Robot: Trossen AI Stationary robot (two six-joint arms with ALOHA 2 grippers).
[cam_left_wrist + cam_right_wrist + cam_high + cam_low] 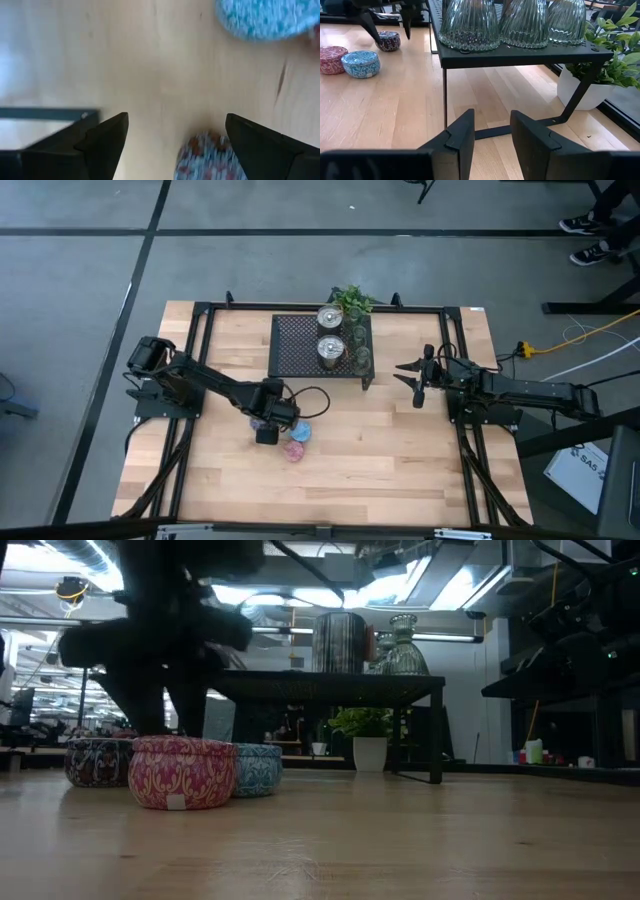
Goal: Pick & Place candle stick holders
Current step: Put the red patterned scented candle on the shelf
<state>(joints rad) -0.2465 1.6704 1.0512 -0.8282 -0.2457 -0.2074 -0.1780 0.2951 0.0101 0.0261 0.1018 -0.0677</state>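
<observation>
Wooden bench (400,460) with a black mesh rack (300,345) serving as the landmark. On the rack stand two shiny silver candle stick holders (330,317), one behind the other, with three olive-green glassy cups (470,25) in a row along the rack's edge nearest the right arm (in the right wrist view their ribbed bases rest on the mesh). A small green plant (352,300) in a white pot sits just beyond the rack's far end.

The remaining three holders lie on the bench in front of the rack, toward the left arm's side: the pink tin (182,772), the blue tin (258,768) just beside it, and the purple tin (98,761) a little apart from the pair.

The left gripper (266,428) hangs over the purple tin, in front of the rack's near-left corner; its fingers (107,140) are spread wide, with the tin showing between them and not clamped. The blue tin appears farther off in that wrist view.

The right gripper (418,380) hovers beside the rack on the side of the glassy cups, well apart from them, its fingers (462,137) only narrowly parted and empty.
</observation>
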